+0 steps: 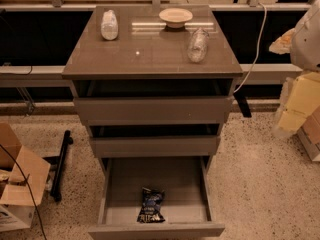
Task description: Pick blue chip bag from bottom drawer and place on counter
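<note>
The cabinet (150,111) stands in the middle with its bottom drawer (156,229) pulled out toward the front. The blue chip bag (150,205) lies flat inside that drawer, near the front panel and about midway between the side walls. The cabinet's two upper drawers are only slightly open. On the counter (150,59) that tops the cabinet, a bowl (175,17) sits at the back edge. One clear bottle (109,25) is at the back left, and a second bottle (197,45) leans on the right side. The gripper (294,115) hangs to the right of the cabinet, well apart from the bag, and I cannot tell whether it is released or clenched. A cardboard box (17,184) sits on the floor to the cabinet's left.
</note>
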`<state>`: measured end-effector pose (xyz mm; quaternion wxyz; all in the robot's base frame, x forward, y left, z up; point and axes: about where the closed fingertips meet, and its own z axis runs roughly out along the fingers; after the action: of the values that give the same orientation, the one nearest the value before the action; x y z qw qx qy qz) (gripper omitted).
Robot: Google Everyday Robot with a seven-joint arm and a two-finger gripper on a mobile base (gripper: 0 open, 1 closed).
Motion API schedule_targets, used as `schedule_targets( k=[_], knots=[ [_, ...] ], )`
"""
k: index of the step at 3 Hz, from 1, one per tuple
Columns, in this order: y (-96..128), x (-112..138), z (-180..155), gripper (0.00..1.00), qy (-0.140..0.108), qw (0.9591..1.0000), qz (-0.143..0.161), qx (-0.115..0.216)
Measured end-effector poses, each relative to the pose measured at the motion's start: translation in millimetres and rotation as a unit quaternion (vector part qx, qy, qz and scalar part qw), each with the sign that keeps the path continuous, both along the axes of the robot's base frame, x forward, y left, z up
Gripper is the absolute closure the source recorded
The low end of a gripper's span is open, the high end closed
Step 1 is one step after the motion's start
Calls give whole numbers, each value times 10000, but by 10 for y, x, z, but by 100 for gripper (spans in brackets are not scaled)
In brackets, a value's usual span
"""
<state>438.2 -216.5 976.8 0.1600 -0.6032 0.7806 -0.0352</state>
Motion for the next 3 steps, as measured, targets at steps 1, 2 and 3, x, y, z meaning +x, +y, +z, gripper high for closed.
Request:
schedule_targets(
  k=[1, 2, 3],
  knots=[
    [0, 0, 0, 0, 0, 10000, -1, 0],
    [33, 76, -138, 0, -6, 9996, -255, 71],
    [53, 207, -390, 0, -55, 9969, -722, 302]
  ],
)
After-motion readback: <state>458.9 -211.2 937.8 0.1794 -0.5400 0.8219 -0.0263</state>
